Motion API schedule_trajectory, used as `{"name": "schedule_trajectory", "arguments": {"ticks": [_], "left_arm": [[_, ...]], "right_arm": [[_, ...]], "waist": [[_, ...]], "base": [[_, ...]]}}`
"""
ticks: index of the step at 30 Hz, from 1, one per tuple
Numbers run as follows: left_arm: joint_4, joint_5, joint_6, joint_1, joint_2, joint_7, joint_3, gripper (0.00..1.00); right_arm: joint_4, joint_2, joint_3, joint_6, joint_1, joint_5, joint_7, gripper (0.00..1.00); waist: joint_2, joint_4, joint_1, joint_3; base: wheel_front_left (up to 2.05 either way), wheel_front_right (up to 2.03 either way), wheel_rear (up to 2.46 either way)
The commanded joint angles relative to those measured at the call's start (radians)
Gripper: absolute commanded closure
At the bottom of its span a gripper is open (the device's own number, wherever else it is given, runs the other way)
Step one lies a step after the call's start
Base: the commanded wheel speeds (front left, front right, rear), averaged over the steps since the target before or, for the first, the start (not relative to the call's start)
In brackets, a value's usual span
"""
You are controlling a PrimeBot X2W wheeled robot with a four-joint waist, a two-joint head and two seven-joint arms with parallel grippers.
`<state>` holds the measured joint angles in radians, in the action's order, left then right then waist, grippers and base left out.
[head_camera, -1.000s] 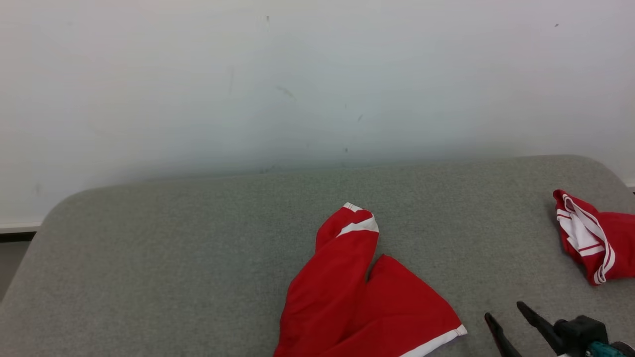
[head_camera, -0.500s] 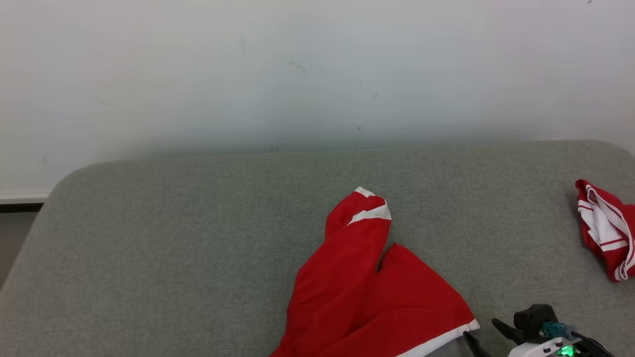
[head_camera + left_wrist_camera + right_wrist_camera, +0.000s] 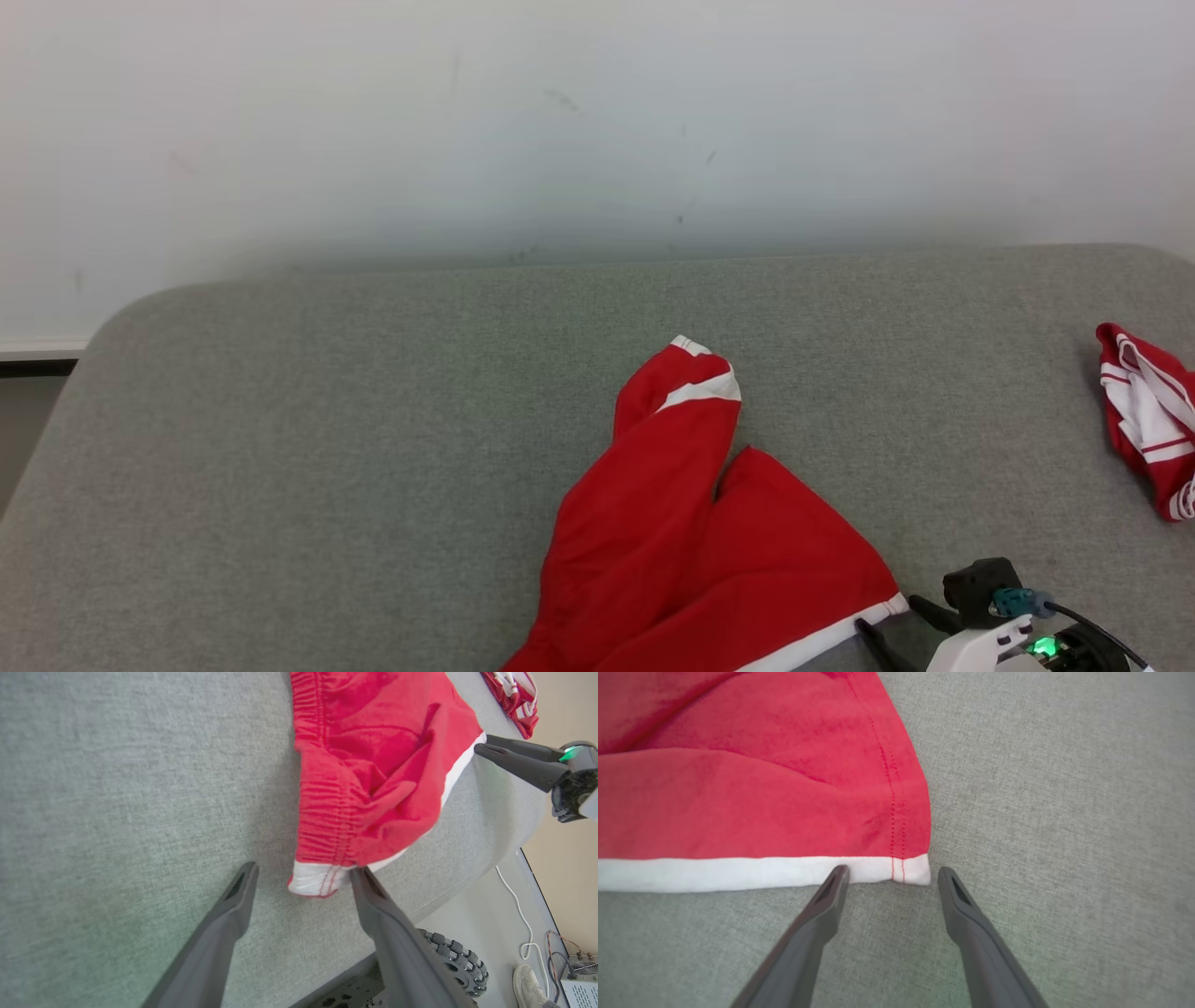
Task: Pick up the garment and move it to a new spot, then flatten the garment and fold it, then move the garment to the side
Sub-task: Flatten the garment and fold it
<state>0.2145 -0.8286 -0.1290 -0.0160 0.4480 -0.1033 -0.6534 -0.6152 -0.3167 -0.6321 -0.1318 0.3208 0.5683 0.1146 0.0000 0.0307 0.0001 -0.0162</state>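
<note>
At the garment's (image 3: 691, 560) hems, left gripper (image 3: 304, 871) and right gripper (image 3: 893, 871) wide, perhaps touching; grey cushion (image 3: 327, 420) beyond.

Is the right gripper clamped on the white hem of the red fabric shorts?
No, the right gripper is open, fingers spread at the white hem corner of the red fabric shorts.

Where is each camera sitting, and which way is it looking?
Head view: on the robot's head, facing forward and down at the grey pad and red garment; open right gripper at lower right.
Left wrist view: on the left wrist, looking along the open left gripper at the garment's waistband corner; right gripper at upper right.
Right wrist view: on the right wrist, looking along its own fingers at the garment's white hem corner.
Shared: all three see the garment; head and left wrist views both catch the right gripper.
</note>
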Motion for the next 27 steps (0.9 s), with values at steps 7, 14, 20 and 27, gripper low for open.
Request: {"name": "schedule_trajectory", "arguments": {"ticks": [7,14,20,27], "left_arm": [[0.032,-0.038,-0.002,-0.069,0.001,0.038,-0.064,0.0],[0.043,-0.074,-0.002,-0.115,0.003,0.051,-0.139,0.71],[0.044,-0.118,-0.002,-0.145,-0.001,0.078,-0.183,1.0],[-0.077,-0.231,-0.002,-0.133,0.041,0.127,-0.172,1.0]], "right_arm": [[-0.051,0.008,-0.062,0.002,0.062,0.037,0.008,0.0],[-0.091,0.04,-0.127,0.002,0.096,0.099,0.027,1.0],[-0.066,0.034,-0.146,0.001,0.097,0.204,0.009,1.0],[0.084,-0.035,-0.083,0.001,0.064,0.401,-0.063,1.0]], "waist": [[0.0,0.005,-0.0001,-0.022],[0.0,0.004,-0.0001,-0.043],[0.0,-0.004,-0.0001,-0.036],[0.0,0.002,-0.0001,-0.004]], "base": [[0.0,0.0,0.0],[0.0,0.0,0.0],[0.0,0.0,0.0],[0.0,0.0,0.0]]}}
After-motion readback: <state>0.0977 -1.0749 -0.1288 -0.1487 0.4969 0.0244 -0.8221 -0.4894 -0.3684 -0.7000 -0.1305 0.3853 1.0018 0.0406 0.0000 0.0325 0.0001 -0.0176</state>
